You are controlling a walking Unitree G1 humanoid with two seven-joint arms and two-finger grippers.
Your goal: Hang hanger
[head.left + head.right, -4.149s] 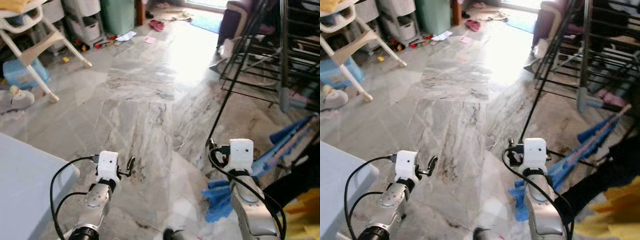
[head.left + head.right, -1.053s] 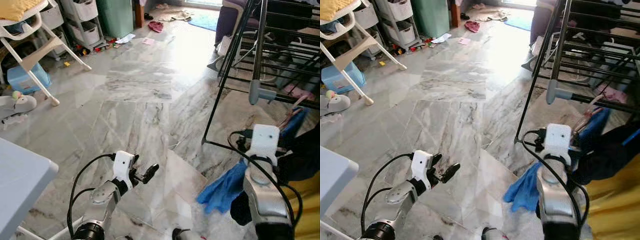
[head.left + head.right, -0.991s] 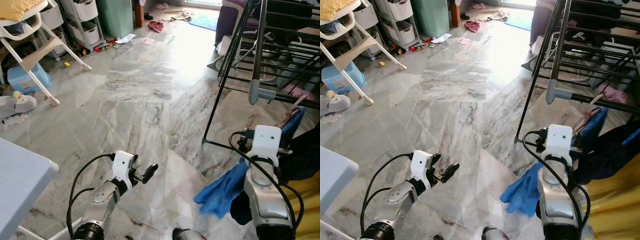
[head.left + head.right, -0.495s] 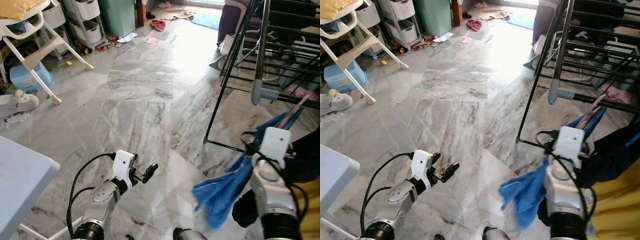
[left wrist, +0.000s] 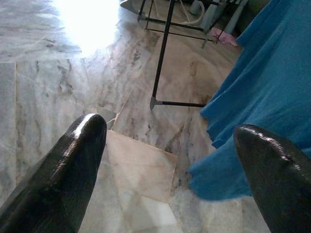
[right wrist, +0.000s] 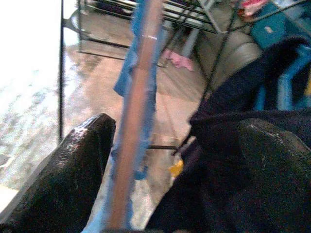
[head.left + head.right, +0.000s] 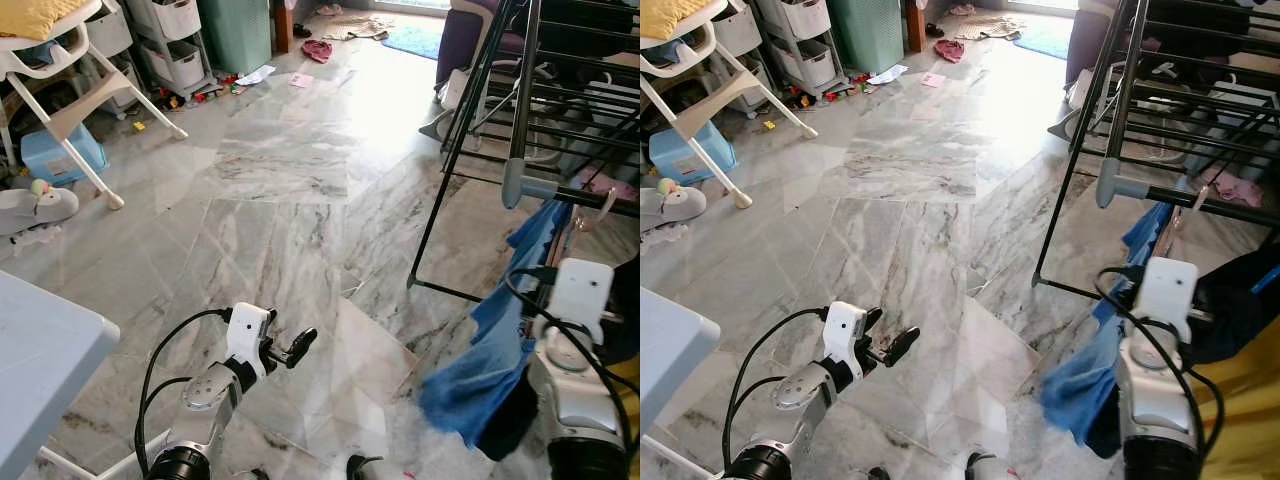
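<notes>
A wooden hanger (image 7: 578, 226) carrying a blue garment (image 7: 497, 345) rises at the right, just under a horizontal rail of the black drying rack (image 7: 468, 130). Its metal hook (image 7: 604, 203) is close beside the rail's grey end piece (image 7: 516, 186); I cannot tell if they touch. My right gripper (image 6: 180, 127) is shut on the hanger's wooden bar (image 6: 132, 121), hidden in the eye views behind its white wrist housing (image 7: 582, 291). My left gripper (image 7: 290, 348) hangs open and empty low over the marble floor.
A white high chair (image 7: 62, 62), a blue box (image 7: 60, 156) and a toy (image 7: 42, 201) stand at the far left. A pale table corner (image 7: 40, 350) is near my left side. Dark and yellow clothes (image 7: 1240, 400) hang at the right.
My right arm has moved the hanger sideways, so the blue garment now hangs near the rack's rail. The left arm has moved sideways.
</notes>
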